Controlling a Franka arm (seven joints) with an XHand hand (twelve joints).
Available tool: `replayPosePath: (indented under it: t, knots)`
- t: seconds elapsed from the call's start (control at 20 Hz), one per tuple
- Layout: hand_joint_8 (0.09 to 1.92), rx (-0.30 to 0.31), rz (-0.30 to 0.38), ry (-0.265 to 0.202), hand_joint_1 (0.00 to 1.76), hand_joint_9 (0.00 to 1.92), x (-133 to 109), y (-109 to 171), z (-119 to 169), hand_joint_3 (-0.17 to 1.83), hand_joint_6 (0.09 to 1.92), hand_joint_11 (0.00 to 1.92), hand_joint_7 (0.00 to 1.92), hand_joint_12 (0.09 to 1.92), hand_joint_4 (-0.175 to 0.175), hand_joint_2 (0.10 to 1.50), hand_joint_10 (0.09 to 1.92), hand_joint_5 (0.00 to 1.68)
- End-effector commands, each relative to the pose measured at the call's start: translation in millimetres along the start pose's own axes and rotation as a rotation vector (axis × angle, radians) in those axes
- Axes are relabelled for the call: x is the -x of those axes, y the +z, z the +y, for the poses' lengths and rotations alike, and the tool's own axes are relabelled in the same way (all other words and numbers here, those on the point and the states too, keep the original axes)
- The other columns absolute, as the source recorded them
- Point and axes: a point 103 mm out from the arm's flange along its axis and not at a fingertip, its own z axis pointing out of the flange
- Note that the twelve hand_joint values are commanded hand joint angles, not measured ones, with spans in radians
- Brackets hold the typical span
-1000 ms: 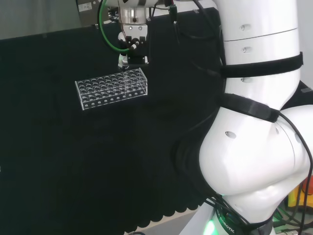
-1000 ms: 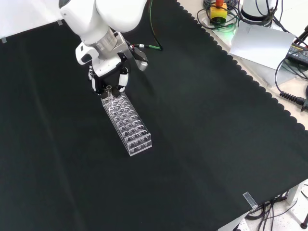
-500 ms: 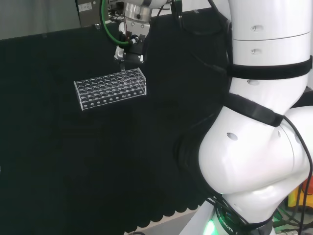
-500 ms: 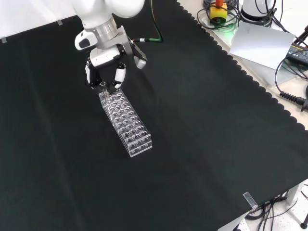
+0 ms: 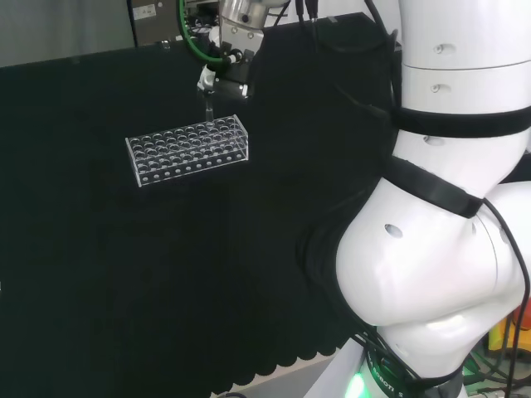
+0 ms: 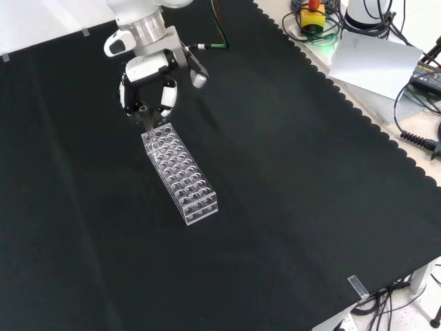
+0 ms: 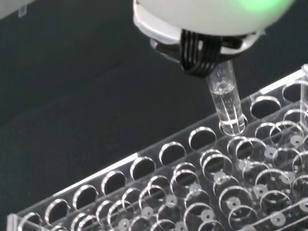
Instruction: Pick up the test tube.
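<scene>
Rack point(image 6: 180, 174) sits on the tabletop point(image 6: 296, 179), left of centre in the front view, running lengthwise toward the camera. The hand point(image 6: 148, 93) hangs just above the rack's far end there. The test tube point(image 7: 225, 98) stands upright between its fingers, its lower end in a hole of the rack's outer row. In the head view, the hand point(image 5: 222, 76) is behind the rack's point(image 5: 187, 149) right end.

There is one clear test tube rack point(image 6: 180, 175) on the desk point(image 6: 289, 179), with many round holes in rows. One test tube point(image 7: 226, 98) is to be seen, standing upright at a hole near the rack's end. One robot hand point(image 6: 148, 96) is over that end. One small clear piece point(image 6: 357, 287) lies near the cloth's edge in the front view.
</scene>
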Motion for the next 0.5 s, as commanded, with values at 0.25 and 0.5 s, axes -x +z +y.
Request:
replayPosePath:
  t: [0.25,0.5]
  knots:
    - [0.59,0.038,0.081,-0.015,1.43,1.28,-5.8,-45.8,-3.9,0.68,0.59,0.85,1.41,1.24,-0.175,0.60,0.60,1.30]
    - [0.58,0.068,0.099,-0.031,1.43,1.28,-11.5,-74.2,-8.0,0.69,0.58,0.85,1.41,1.24,-0.175,0.60,0.60,1.30]
